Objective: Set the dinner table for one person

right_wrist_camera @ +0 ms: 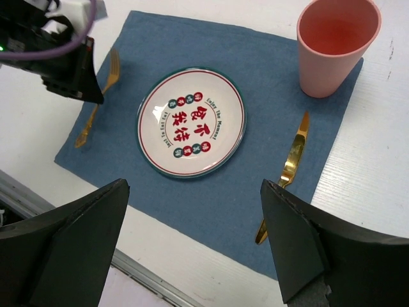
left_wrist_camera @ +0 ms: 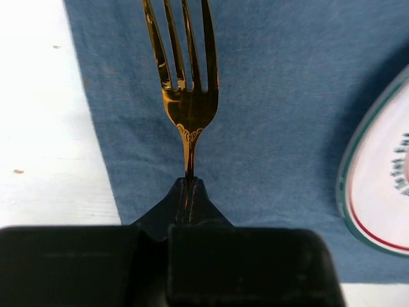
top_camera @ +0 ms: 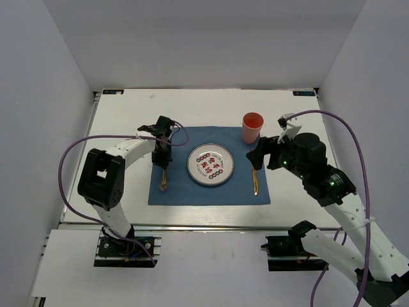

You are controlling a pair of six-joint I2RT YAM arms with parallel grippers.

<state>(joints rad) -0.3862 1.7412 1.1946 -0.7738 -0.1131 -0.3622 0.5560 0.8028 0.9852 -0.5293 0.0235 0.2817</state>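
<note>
The white dinner table (top_camera: 121, 128) carries a blue placemat (top_camera: 192, 192). On the mat are a patterned plate (top_camera: 210, 165), a pink cup (top_camera: 252, 128) at its far right corner and a gold knife (top_camera: 255, 182) right of the plate. My left gripper (top_camera: 163, 155) is shut on the handle of a gold fork (left_wrist_camera: 190, 109), low over the mat's left part, left of the plate (left_wrist_camera: 383, 185). I cannot tell if the fork touches the cloth. My right gripper (right_wrist_camera: 195, 243) is open and empty, raised above the mat's right side near the knife (right_wrist_camera: 291, 160).
The placemat's left edge (left_wrist_camera: 96, 160) runs just left of the fork, with bare white table (left_wrist_camera: 38, 128) beyond it. The table's metal front rail (top_camera: 211, 225) lies along the near edge. White walls close in the table on three sides.
</note>
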